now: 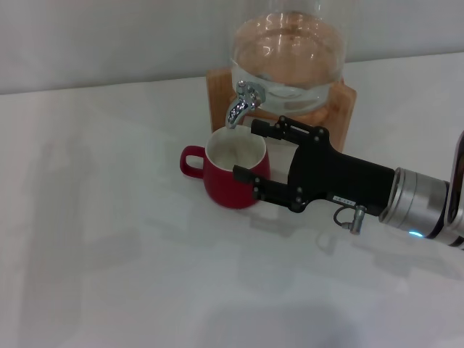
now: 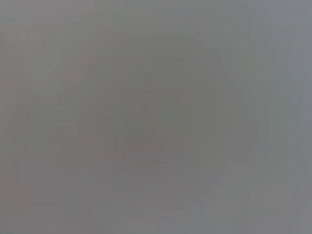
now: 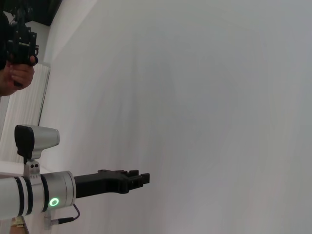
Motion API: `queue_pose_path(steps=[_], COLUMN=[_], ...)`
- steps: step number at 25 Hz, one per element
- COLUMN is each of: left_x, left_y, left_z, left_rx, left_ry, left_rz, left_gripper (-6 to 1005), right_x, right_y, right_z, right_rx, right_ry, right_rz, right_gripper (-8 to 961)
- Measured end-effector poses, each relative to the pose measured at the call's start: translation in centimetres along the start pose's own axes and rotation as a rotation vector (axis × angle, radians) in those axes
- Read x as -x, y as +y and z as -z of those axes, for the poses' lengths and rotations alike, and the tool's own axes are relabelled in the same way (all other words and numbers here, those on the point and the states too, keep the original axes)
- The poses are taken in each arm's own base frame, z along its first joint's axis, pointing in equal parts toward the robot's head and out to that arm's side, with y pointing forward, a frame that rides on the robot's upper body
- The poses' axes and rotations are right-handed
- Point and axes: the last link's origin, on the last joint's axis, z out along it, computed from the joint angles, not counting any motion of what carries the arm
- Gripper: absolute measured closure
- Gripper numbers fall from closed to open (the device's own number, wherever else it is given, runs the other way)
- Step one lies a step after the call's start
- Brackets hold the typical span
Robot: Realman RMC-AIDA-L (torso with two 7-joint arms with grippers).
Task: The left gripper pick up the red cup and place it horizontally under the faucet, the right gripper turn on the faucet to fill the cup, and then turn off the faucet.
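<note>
The red cup point(image 1: 226, 183) stands upright on the white table, its mouth right below the spout of the chrome faucet point(image 1: 243, 101), handle pointing left. My right gripper point(image 1: 246, 148) reaches in from the right with its jaws open. One finger point(image 1: 272, 129) is beside the faucet and the other finger point(image 1: 250, 176) is in front of the cup's right side. My left gripper point(image 3: 131, 178) shows only in the right wrist view, stretched out over bare table far from the cup. The left wrist view shows only flat grey.
The faucet sits on a glass jar point(image 1: 286, 51) of water on a wooden stand point(image 1: 217, 87) at the back of the table point(image 1: 109, 254). A person's hand with a black device point(image 3: 17, 44) shows in the right wrist view.
</note>
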Motion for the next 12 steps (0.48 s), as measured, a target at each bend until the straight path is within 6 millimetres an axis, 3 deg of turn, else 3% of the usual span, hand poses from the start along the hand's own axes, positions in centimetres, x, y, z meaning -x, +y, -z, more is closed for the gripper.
queue_pose_path(steps=[12], left_x=[-0.05], left_y=[0.03], left_z=[-0.05], left_rx=[0.001], left_ry=[0.002], left_rz=[-0.001], left_gripper=[572], right_x=[-0.01], right_y=[0.09], right_z=[-0.02], right_rx=[0.005], right_ry=[0.0], right_rz=[-0.001], right_gripper=[251])
